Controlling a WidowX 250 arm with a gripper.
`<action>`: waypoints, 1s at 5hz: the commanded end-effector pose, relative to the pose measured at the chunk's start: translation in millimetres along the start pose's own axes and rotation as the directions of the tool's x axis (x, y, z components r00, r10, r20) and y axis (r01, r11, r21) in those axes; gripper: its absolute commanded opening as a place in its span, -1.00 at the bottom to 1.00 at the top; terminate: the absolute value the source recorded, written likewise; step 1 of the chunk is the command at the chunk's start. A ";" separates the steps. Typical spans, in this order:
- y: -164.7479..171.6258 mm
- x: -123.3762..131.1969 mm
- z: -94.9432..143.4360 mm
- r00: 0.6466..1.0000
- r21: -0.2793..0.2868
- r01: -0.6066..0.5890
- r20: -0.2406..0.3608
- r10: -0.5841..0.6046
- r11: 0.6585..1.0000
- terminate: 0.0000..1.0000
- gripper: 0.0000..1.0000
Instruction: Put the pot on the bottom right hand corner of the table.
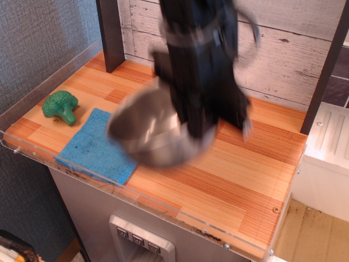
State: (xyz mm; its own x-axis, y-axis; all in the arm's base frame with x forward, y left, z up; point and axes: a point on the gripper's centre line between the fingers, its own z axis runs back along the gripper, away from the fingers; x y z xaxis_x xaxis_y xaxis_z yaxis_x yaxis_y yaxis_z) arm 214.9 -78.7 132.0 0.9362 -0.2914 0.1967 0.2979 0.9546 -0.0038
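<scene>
The pot (147, 134), a shiny steel bowl, hangs tilted and motion-blurred in the air over the middle of the wooden table (240, 180). It overlaps the right part of the blue cloth in this view. My gripper (199, 130) is a black blurred mass reaching down from the top; it is shut on the pot's right rim. The fingertips themselves are blurred and partly hidden behind the rim.
A green broccoli toy (61, 106) lies at the table's left edge. A blue cloth (92, 150) lies at the front left. The blue-handled fork is hidden behind the arm. A clear acrylic rim (163, 210) runs along the front edge. A dark post (112, 33) stands at the back left.
</scene>
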 end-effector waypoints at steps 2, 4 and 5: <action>-32.4 39.9 -33.5 0.993 0.028 0.109 -0.051 -0.108 0.994 -1.00 -1.00; -47.5 47.3 -46.8 0.982 0.050 0.188 -0.044 -0.185 0.981 -1.00 -1.00; -47.2 44.4 -51.5 0.987 0.064 0.153 -0.069 -0.149 0.986 -1.00 1.00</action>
State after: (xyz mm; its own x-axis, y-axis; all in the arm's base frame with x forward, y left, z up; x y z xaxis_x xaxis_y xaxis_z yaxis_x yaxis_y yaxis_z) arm 248.7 -136.5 74.2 0.8998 -0.4281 0.0838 0.4214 0.9027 0.0866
